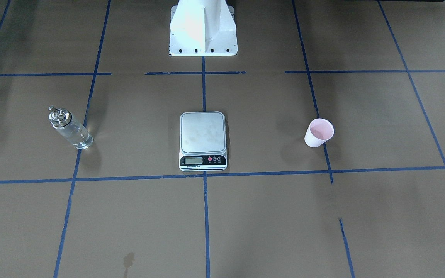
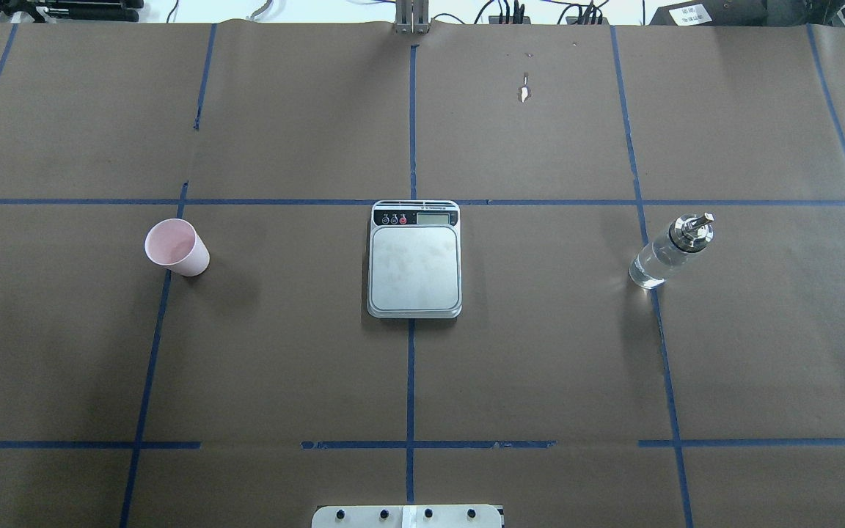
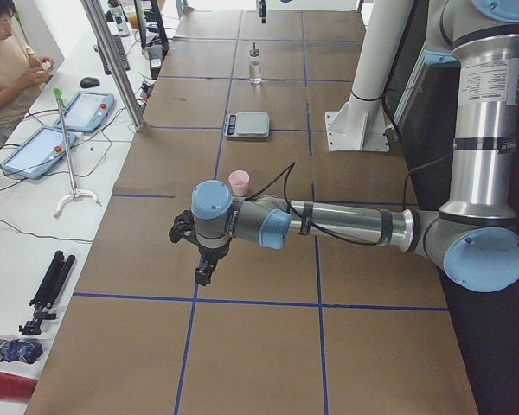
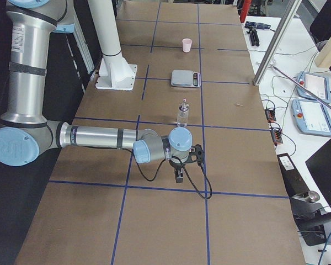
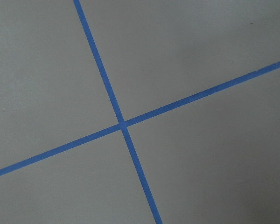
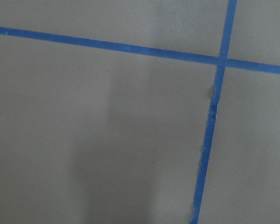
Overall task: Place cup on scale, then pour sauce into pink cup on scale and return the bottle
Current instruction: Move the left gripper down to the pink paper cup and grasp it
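The site is a robotics laboratory. Two jointed silver-and-blue arms, the left arm [image 3: 346, 226] and the right arm [image 4: 94, 136], extend low over a tabletop [image 2: 540, 352] papered in brown and divided by blue tape lines [image 2: 411, 367], with a white pedestal [image 1: 203, 27] at one edge. White benches [image 3: 17, 199] alongside hold teach pendants [image 3: 86, 111], cables [image 2: 510, 11] and a folded tripod [image 3: 48, 290], and an operator [image 3: 4, 69] sits there

Stretched low over the brown counter [image 3: 268, 346] from the right edge: the near left arm [image 3: 346, 226], with its pincer [image 3: 204, 277] pointing down above a blue tape line, open. Just beyond the arm, standing upright: the cup [image 3: 240, 181]. Farther along the counter, the scale [image 3: 247, 124]; farther still, well apart, the bottle [image 3: 255, 66], upright. Right of the scale, a white pedestal [image 3: 361, 121]. At top left, beside a white bench, a person [image 3: 4, 65].
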Tool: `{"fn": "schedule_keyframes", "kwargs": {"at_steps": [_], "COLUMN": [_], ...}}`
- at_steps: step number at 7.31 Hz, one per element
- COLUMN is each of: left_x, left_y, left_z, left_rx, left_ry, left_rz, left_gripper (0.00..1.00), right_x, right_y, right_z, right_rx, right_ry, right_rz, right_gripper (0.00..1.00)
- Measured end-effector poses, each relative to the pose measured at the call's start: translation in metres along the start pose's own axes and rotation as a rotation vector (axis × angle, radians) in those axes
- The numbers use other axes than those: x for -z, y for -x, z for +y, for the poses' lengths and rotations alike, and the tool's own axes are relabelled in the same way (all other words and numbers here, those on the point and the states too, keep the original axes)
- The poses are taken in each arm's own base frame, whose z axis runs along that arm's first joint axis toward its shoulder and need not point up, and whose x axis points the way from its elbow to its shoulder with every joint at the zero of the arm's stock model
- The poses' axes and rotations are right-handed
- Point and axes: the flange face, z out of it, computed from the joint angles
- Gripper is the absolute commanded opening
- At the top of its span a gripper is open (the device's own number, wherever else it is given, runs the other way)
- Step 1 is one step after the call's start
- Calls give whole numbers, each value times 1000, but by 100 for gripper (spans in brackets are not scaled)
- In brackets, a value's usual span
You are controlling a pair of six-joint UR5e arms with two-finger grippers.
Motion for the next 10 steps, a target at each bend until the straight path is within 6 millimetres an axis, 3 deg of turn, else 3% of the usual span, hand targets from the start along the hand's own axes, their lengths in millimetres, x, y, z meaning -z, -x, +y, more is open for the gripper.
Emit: {"fn": "schedule_keyframes", "kwargs": {"at_steps": [4, 7, 8, 9, 10], "left_x": [8, 15, 10, -2, -19], "left_y": [-2, -13, -30, -64, -111], "left_z": [4, -4, -13, -31, -52], "left_rx": [1, -25, -26, -26, -23], "left_ry": [-9, -31, -27, -15, -14], "left_rz": [9, 18, 52, 99, 143], "left_gripper": [100, 100, 100, 100, 100], "right_x": [-7, -7, -10, -13, -15], "right_y": [16, 33, 40, 47, 53], "right_z": [-11, -21, -22, -22, -25], "right_rx": [40, 99, 121, 138, 153], "right_ry": [9, -19, -24, -21, -20], "right_rz": [-7, -23, -36, -45, -50], "right_gripper": [100, 100, 100, 100, 100]}}
